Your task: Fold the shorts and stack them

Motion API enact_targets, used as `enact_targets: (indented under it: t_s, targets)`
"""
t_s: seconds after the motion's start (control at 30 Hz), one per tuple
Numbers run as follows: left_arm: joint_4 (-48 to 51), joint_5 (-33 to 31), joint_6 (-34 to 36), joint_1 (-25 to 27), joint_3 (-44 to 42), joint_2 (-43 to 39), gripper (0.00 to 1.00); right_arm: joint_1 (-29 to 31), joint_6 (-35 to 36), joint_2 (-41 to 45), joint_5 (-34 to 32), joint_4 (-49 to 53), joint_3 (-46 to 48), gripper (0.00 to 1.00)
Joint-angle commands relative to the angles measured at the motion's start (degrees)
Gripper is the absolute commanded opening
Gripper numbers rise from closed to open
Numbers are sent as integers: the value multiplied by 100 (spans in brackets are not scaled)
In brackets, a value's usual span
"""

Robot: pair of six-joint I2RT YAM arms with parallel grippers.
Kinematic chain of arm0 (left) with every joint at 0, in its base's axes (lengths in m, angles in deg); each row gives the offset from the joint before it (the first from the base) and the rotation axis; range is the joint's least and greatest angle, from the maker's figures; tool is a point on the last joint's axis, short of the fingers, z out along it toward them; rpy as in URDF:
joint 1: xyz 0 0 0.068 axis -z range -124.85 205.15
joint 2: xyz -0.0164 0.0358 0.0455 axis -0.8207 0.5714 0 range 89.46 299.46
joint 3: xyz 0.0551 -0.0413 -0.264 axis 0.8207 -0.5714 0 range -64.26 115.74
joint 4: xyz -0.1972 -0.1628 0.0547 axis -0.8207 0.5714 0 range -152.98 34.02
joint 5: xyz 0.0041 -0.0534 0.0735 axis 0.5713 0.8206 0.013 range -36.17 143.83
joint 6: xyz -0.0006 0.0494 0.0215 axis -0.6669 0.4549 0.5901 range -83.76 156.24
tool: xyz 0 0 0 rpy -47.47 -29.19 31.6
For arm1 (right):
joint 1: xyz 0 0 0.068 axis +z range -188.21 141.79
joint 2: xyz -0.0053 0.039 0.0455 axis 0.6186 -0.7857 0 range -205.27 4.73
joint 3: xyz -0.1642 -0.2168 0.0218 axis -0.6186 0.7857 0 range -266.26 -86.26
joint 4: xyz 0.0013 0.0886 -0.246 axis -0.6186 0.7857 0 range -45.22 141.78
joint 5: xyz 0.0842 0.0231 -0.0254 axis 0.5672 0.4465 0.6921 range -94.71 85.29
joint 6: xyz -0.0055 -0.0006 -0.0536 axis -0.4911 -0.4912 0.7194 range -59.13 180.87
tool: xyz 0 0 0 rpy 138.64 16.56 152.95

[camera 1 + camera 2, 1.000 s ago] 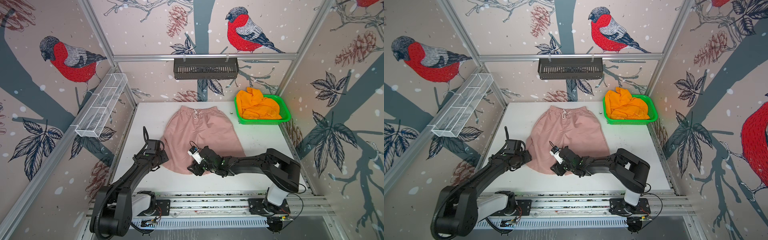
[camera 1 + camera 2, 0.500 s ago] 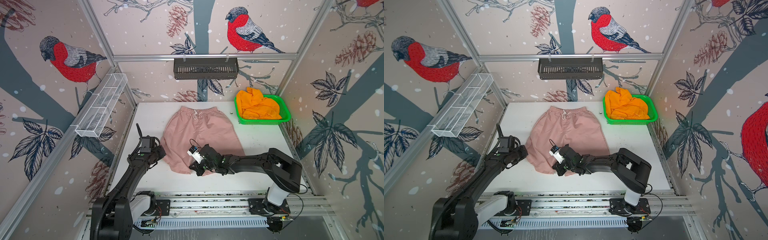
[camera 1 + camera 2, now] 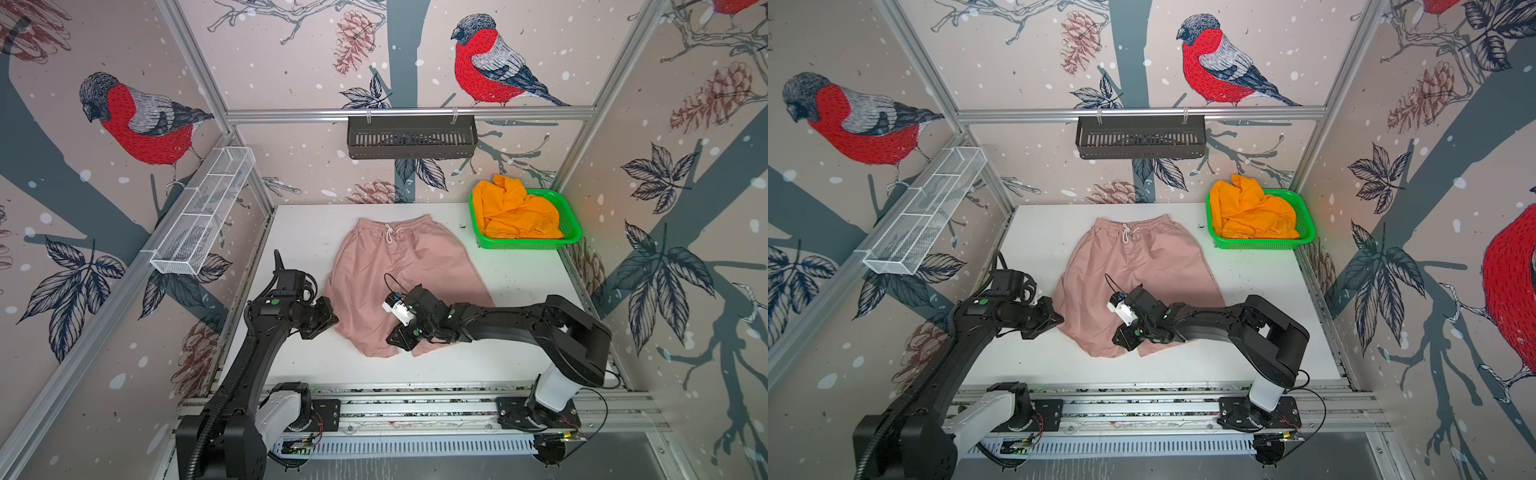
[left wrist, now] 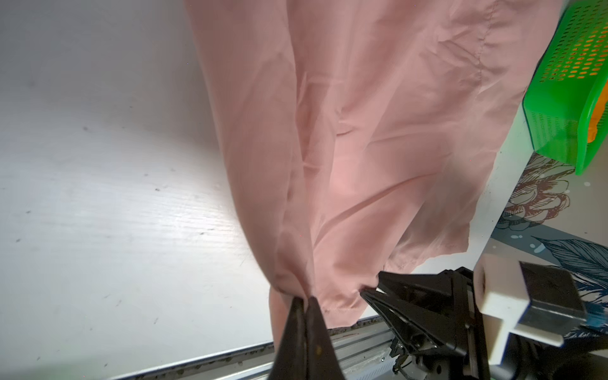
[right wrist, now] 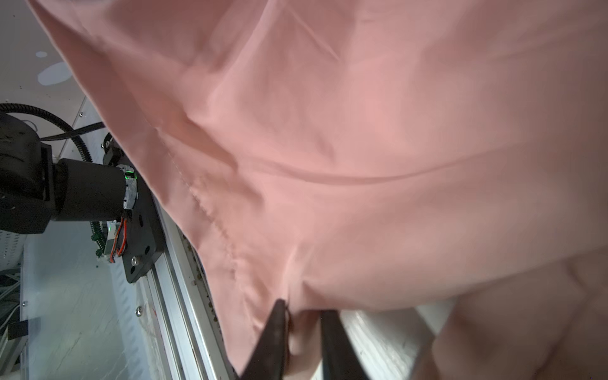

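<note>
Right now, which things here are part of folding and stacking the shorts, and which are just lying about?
Part of the job: pink shorts, pinched by the left gripper and the right gripper; orange shorts, heaped in the green basket.
Just there: the green basket itself; black wall basket; white wire rack.

Hem slipping out of sight!
Right gripper (image 3: 395, 340) covers part of the pink shorts (image 3: 399, 266) near hem; orange shorts (image 3: 515, 216) lie bunched, waistband untellable.
</note>
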State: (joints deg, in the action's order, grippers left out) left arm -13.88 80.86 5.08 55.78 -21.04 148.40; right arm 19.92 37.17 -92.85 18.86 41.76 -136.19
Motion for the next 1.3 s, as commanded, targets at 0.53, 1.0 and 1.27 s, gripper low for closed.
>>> enact_targets:
  t_s: [0.53,1.0,1.27]
  targets:
    - [-184,-765,280,-599,573,-630,97,-1209,1161,335,-590,-276,-612,63]
    - [-3994,-1120,1384,-186,2146,3062,97,-2325,1030,743,-1181,-81,-80,66]
    - [-3817,-672,2386,529,4487,5493,97,-2328,187,1881,-1512,-82,1469,67]
